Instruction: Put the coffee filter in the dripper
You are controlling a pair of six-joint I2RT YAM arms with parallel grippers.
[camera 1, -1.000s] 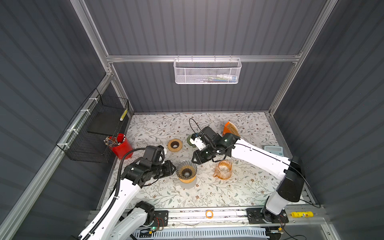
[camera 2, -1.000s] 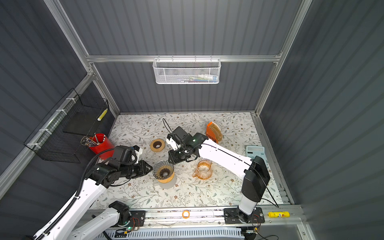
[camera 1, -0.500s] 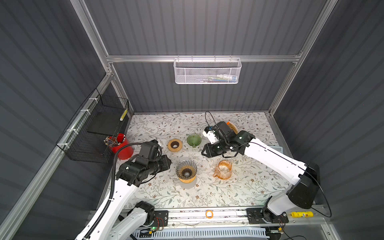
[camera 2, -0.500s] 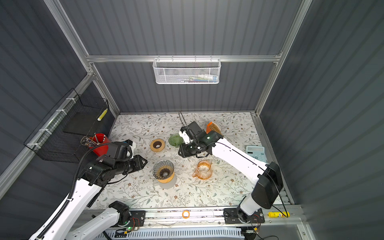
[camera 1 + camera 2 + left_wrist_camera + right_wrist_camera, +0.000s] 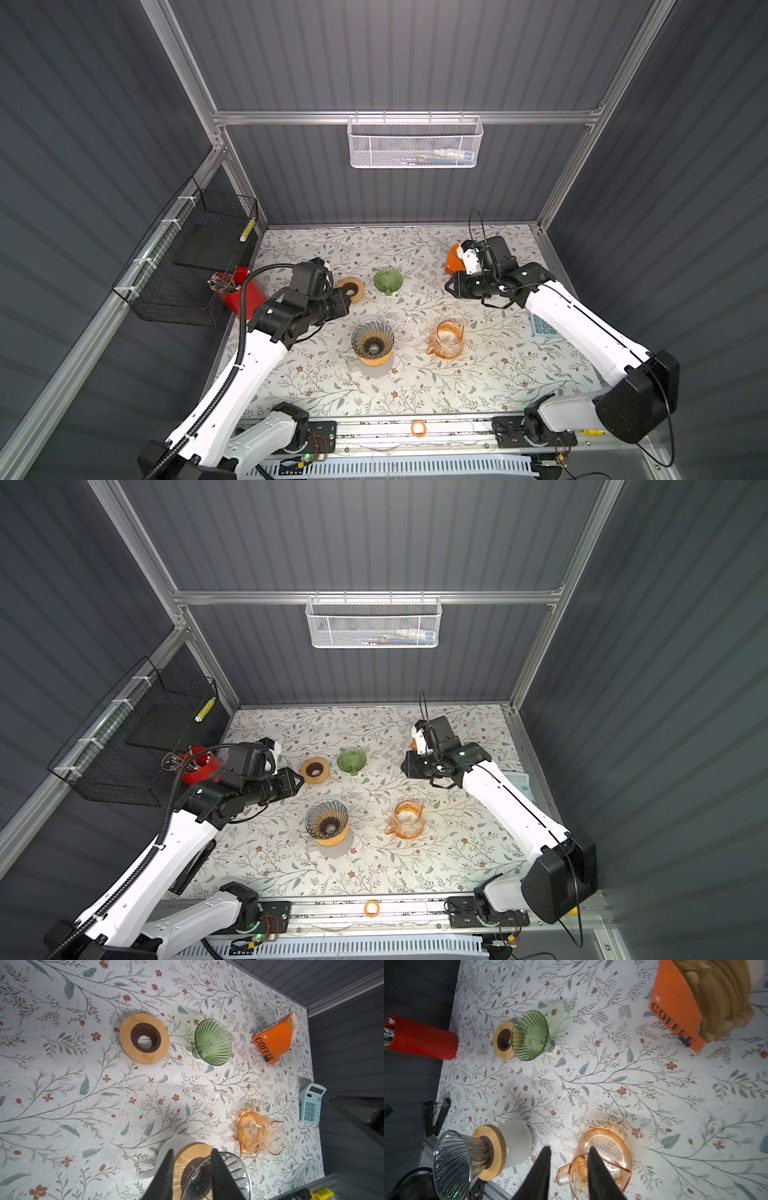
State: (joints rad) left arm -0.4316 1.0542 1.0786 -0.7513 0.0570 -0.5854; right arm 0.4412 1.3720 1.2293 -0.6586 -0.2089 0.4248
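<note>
the coffee filters (image 5: 720,1001) sit stacked in the orange box (image 5: 452,261), at about 2 o'clock on the desk (image 5: 478,386). none is out yet. the right end effector (image 5: 570,1148) has moved from the middle over to that box. its fingers are a little apart and hold nothing. the left end effector (image 5: 192,1150) has backed off from the grey dripper (image 5: 372,338) near 6 o'clock. it is also a little apart and empty. i think grabbing a filter comes next.
</note>
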